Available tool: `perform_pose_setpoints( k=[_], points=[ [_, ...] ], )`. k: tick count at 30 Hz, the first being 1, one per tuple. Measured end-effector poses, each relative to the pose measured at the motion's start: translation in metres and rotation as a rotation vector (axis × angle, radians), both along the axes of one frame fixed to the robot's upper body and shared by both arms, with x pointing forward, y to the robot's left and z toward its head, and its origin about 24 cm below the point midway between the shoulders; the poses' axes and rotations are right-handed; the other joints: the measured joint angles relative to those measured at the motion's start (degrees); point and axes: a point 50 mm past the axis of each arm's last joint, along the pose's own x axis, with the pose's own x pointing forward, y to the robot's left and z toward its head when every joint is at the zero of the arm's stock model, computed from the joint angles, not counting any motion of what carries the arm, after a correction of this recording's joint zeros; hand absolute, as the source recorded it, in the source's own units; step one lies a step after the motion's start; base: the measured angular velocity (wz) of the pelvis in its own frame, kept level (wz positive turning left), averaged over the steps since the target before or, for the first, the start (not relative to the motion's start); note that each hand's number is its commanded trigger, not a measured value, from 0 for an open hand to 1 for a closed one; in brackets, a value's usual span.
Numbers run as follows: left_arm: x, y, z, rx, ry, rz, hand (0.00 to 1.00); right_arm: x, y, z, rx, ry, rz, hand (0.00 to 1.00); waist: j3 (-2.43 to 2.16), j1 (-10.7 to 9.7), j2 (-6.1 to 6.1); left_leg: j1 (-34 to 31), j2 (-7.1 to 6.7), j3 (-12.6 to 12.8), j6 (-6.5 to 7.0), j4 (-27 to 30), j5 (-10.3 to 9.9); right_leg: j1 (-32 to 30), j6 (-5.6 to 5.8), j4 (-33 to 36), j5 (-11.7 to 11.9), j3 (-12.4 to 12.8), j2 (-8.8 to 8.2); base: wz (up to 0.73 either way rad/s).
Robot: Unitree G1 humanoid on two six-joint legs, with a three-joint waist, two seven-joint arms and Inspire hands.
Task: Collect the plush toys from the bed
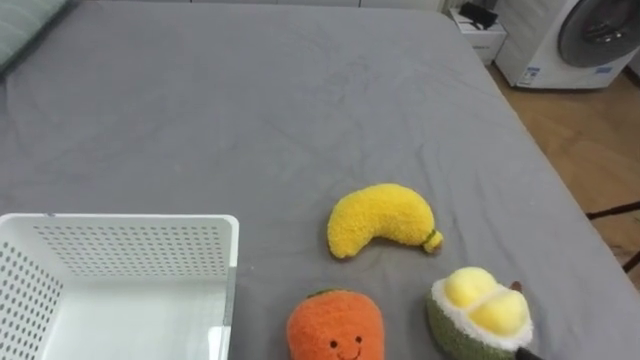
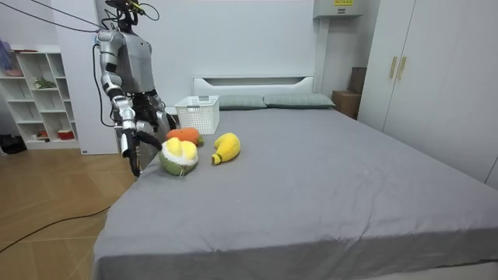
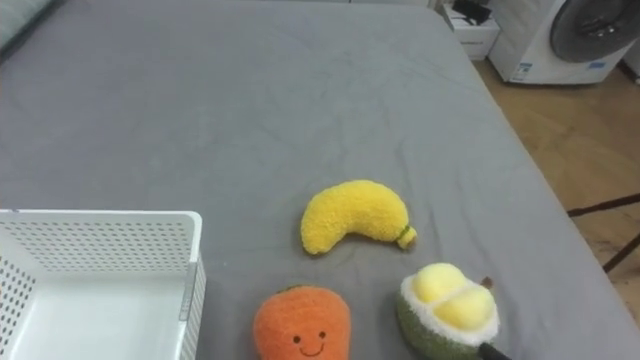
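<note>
A wide bed covered with a smooth grey sheet (image 1: 250, 110) carries three soft toys, all lying on the sheet outside a white perforated plastic basket (image 1: 120, 219) that sits at the robot's near left. A curved yellow plush banana (image 1: 380, 218) lies farthest up the bed of the three, its small green tip pointing to the robot's right. Nearer the robot, a round orange plush fruit with a stitched smiling face (image 1: 335, 325) sits just beside the basket's right corner without touching it. To its right is a plush durian with a green shell and yellow lobes (image 1: 480, 312), near the bed's edge. The banana is close to both but touches neither. In the room view the robot stands upright on the wooden floor (image 1: 590, 140) at the side of the bed, on the room view's left, facing the toys. Its right robot hand (image 2: 134, 152) hangs low just beside the durian; it is spread open. A white washing machine (image 1: 585, 40) stands beyond the far corner of the bed.
</note>
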Motion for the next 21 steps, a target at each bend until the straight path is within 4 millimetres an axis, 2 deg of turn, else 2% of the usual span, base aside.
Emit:
perform_pose_setpoints(
  k=[5,9,21],
  points=[
    [0.003,-0.002,0.0,-0.004,0.0,-0.039,0.0,0.026,0.009,0.014,-0.099,-0.056,0.138,0.0,0.02,1.0,0.19,-0.01,0.01,0.2,0.0,0.0,0.0,-0.08,0.01,0.03,0.03,-0.05,-0.02,-0.02],
    [0.004,-0.005,-0.001,-0.01,0.005,-0.065,0.0,0.045,0.016,0.024,-0.142,-0.106,0.22,0.0,-0.06,0.96,0.48,-0.03,0.03,0.13,0.0,0.05,0.0,-0.04,0.0,0.12,0.04,-0.42,-0.11,0.0],
    [0.003,-0.009,-0.002,-0.016,0.017,-0.087,0.0,0.074,0.027,0.056,-0.195,-0.277,0.287,0.0,-0.48,0.84,1.21,-0.18,0.02,0.09,0.02,0.29,0.03,0.3,-0.01,0.43,0.06,-0.38,-0.17,0.0]
  ],
)
